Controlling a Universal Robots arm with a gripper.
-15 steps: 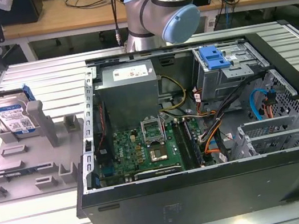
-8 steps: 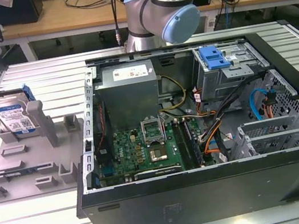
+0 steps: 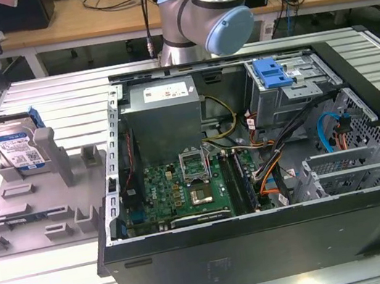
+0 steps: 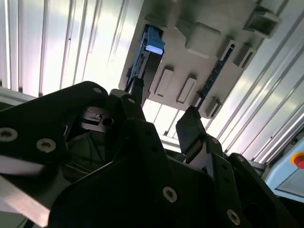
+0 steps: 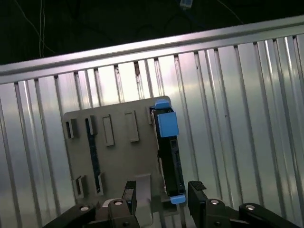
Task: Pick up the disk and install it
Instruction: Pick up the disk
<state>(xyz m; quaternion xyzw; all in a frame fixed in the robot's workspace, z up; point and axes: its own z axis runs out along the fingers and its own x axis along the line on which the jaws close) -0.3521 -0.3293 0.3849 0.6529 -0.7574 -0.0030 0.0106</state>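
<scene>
End effector (image 5: 163,195) fingers stand apart in both wrist views, nothing between them, poised above the disk (image 5: 167,152). The disk stands on edge in its blue carrier, slotted into a grey holder tray (image 5: 118,161). In the exterior view, the disk (image 3: 16,147) sits at the frame's middle left on the ribbed tabletop (image 3: 67,281), well apart from the open computer case (image 3: 266,239) at centre and right.

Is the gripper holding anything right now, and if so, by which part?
Nothing is held. The gripper is open, apart from the disk, which stands in its grey holder.
</scene>
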